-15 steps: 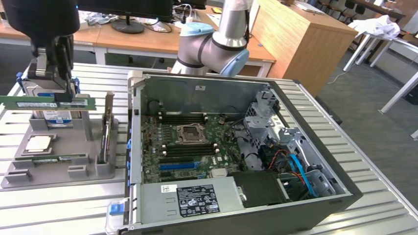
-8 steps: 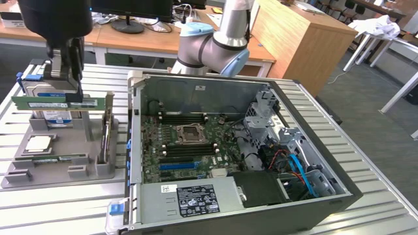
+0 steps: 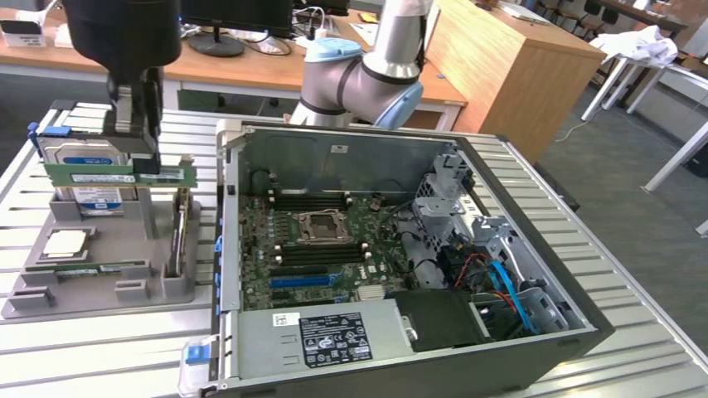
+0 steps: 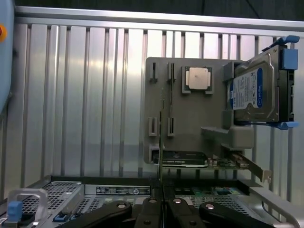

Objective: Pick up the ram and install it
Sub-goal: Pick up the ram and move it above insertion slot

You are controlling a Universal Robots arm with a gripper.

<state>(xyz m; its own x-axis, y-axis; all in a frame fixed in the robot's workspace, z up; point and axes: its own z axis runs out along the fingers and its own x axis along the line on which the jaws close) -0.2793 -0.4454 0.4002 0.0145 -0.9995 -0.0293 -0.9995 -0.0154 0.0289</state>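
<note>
A robot's gripper (image 3: 135, 162) (image 4: 161, 203) is clamped on the ram (image 3: 83, 176) (image 4: 160, 142), its two dark fingers (image 3: 144, 124) pinching the green strip near its middle and holding it level, on edge, above the grey holder (image 3: 155, 286) (image 4: 190, 123) that sits on a slatted metal table (image 3: 99, 348). The strip's lower edge has cleared the holder's upright posts. From the wrist camera the ram reads as a thin line seen edge-on, lined up between the holder's paired slots. At the end of the holder behind the raised strip, a silver hard drive (image 3: 98, 199) (image 4: 254, 92) with a blue-and-white label stands in its blue-tabbed cradle. A square silver processor chip (image 3: 65, 242) (image 4: 198, 78) lies flat in a recess near the holder's middle. A second green strip (image 3: 99, 268) lies along the holder's end farthest from the drive. A card (image 3: 177, 236) stands on edge along the holder's side nearest the computer. Just beside the holder, to the exterior view's right of it, an open computer case (image 3: 332, 157) lies on its side on the same table, its green motherboard (image 3: 321, 249) exposed with dark memory slots on both sides of the processor socket (image 3: 321, 225). Behind the case in the exterior view, a silver and pale blue joint of the robot arm (image 3: 366, 75) rises in front of wooden desks.
</note>
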